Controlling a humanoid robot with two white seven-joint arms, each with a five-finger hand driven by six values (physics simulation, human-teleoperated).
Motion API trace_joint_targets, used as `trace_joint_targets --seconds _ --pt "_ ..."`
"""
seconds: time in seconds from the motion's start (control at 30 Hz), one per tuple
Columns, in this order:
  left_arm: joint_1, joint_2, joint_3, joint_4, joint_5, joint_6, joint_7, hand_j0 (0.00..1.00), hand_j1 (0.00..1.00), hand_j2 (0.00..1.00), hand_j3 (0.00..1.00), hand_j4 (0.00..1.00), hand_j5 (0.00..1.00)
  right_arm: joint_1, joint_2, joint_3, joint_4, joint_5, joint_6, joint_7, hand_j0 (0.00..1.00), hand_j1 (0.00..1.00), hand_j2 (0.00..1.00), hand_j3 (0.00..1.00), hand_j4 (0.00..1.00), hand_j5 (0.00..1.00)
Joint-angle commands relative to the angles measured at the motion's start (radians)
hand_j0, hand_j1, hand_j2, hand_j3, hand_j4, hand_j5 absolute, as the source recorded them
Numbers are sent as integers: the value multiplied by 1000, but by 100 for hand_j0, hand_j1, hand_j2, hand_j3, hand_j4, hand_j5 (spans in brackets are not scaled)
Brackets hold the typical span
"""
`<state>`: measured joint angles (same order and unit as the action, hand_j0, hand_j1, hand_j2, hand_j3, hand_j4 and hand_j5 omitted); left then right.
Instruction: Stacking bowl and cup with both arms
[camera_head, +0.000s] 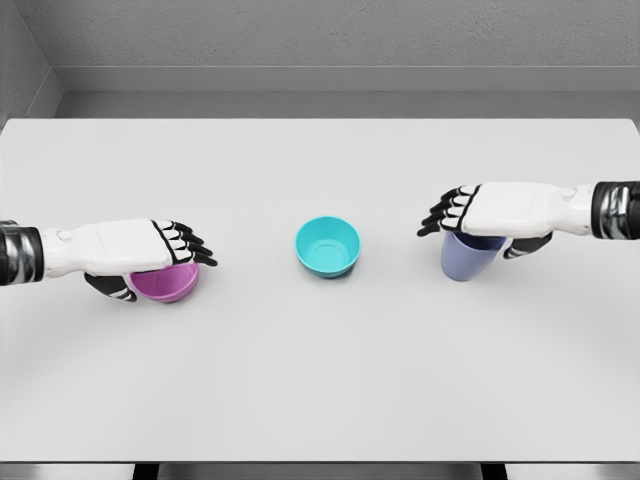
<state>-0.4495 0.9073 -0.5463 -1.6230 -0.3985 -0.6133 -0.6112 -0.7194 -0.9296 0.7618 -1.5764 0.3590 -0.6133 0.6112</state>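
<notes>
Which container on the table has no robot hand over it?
The teal bowl in the middle; the pink bowl and blue cup each sit under one.

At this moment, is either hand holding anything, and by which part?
It cannot be told for sure. The left hand lies over the rim of the purple bowl, and the right hand over the top of the blue cup; neither is lifted.

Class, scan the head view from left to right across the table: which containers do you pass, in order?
Pink bowl under the left hand → teal bowl standing alone in the middle → blue cup under the right hand.
</notes>
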Motion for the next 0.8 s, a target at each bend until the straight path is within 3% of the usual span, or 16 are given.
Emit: trace_joint_targets --seconds 0.0,0.77 --pt "0 -7 0 11 4 2 0 100 100 100 100 100 100 0 0 7 1 -3 2 0 100 100 100 100 100 100" --pt "-11 -25 -26 48 7 2 0 100 100 100 100 100 100 -2 0 5 0 -3 2 0 100 100 100 100 100 100"
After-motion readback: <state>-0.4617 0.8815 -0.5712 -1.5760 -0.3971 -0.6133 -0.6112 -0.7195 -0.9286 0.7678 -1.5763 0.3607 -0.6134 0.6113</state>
